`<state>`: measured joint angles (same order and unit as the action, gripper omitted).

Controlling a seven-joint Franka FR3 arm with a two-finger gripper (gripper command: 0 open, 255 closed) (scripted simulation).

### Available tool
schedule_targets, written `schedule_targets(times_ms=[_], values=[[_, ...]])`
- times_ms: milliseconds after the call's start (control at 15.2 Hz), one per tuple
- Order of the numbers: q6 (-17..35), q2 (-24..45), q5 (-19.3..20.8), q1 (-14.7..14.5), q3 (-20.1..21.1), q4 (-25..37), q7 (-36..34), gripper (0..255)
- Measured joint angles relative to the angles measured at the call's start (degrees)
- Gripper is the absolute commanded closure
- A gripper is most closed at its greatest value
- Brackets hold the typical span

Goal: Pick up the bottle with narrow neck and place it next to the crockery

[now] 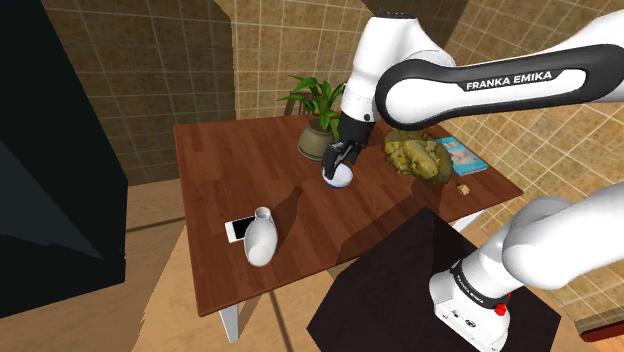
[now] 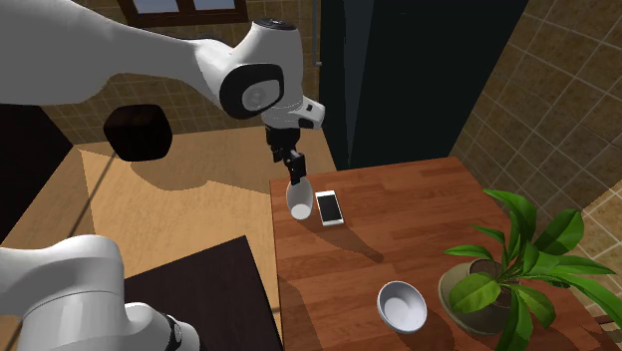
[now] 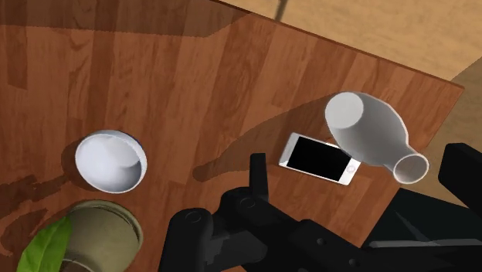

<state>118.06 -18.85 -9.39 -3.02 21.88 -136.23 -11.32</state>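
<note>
Locating white narrow-necked bottle (image 1: 259,238) beside smartphone (image 1: 239,229), at eight o'clock from bowl (image 1: 338,179) in shoulder view; holding end effector (image 2: 292,174) spread wide, empty; expecting rigid, slick, breakable ware; favouring a neck pinch.

Arm (image 1: 500,85): rises white from the stand (image 1: 390,290), bent at the elbow, with the forearm reaching out over the table (image 1: 240,170).
Wrist: turned downward, so the hand points steeply at the surface.
Gripper (image 1: 335,166): black, hanging in the air above the surface, well clear of it.
Fingers (image 3: 257,174): spread wide apart.
</note>
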Motion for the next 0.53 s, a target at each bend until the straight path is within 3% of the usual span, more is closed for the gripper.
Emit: schedule_targets(times_ms=[528], values=[[9.90, 17.16, 6.63, -0.46, 5.67, 6.45, -10.32, 0]])
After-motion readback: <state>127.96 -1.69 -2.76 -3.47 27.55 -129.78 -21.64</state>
